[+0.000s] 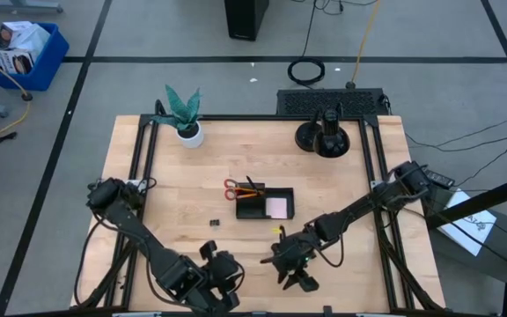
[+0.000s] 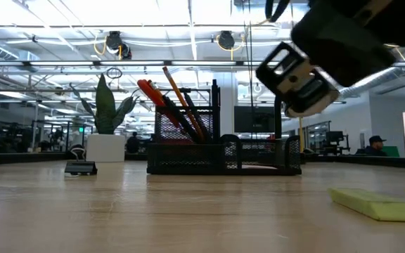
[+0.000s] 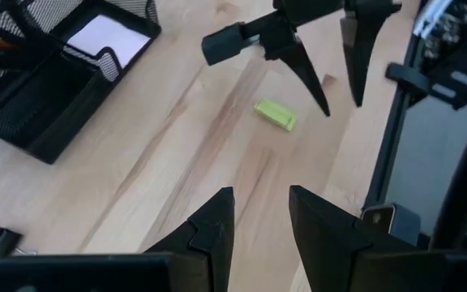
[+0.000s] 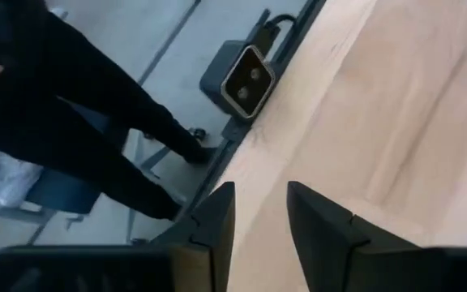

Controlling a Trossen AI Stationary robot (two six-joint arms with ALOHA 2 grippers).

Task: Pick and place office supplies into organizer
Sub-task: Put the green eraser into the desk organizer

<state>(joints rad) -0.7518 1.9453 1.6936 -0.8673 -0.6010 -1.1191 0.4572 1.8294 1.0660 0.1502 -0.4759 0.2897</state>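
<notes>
Left gripper (image 1: 221, 280): near table's front edge, fingers parted, empty. Binder clip (image 1: 215, 224): loose on wood, left of organizer (image 1: 265, 203). Yellow-green piece (image 3: 276, 113): flat on table, just beside right gripper (image 1: 294, 271), apart from its parted, empty fingers (image 3: 308, 77), well short of organizer.

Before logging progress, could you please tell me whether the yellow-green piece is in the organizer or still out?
Out. The yellow-green piece lies on the bare table, apart from the organizer.
</notes>
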